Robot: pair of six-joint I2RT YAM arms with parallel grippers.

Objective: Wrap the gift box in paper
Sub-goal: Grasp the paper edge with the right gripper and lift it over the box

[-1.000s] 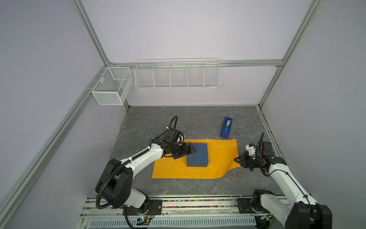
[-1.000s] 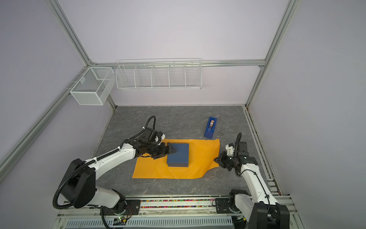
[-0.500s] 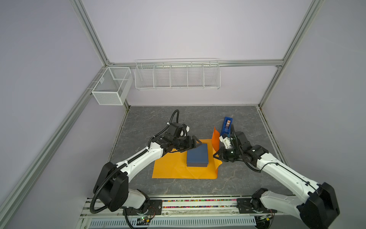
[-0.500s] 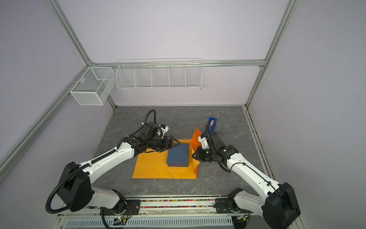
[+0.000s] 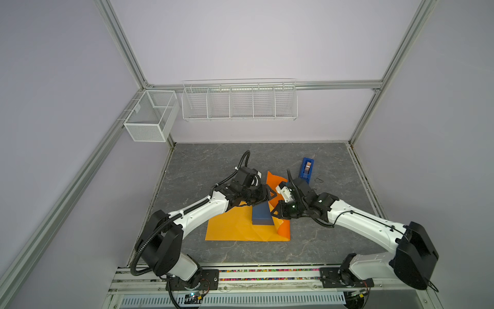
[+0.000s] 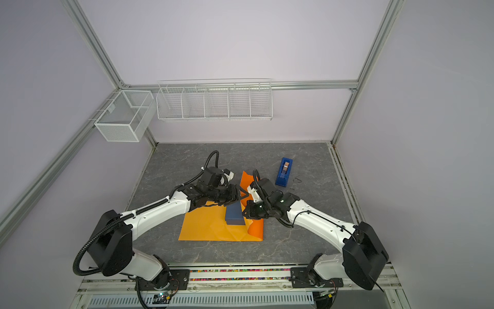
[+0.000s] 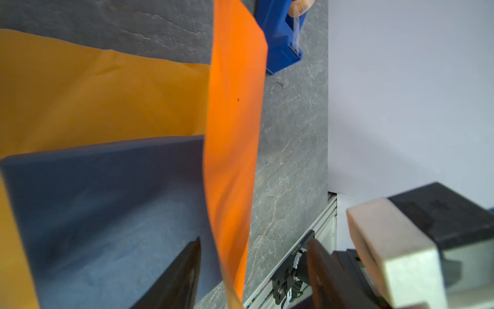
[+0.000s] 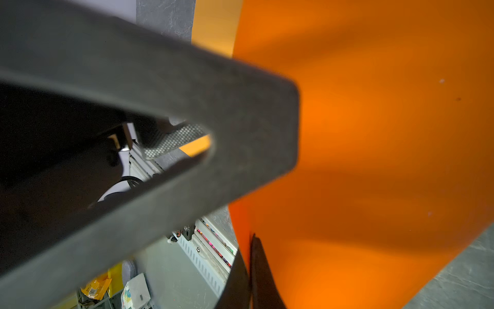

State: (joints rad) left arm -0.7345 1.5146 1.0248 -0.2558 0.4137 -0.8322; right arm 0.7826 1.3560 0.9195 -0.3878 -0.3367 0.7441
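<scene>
My right end effector (image 5: 274, 214) is clenched on the raised edge of the paper (image 5: 232, 230), beside the gift box (image 5: 260, 216) lying on the sheet. My left end effector (image 7: 254, 239) stands released astride that flap. I see the tape dispenser (image 5: 307, 171) close behind and open table (image 5: 203, 166) rightward.

**Both arms reaching in, wrist to wrist**

Reaches low over the surface (image 5: 213, 166) with both arms, forearms angled toward the middle. Holds the left gripper (image 5: 270, 198) with fingers (image 7: 184, 275) parted, clamping nothing. Pinches the right gripper (image 5: 274, 213) tight on the paper (image 8: 374, 133), just beside the left one.
</scene>
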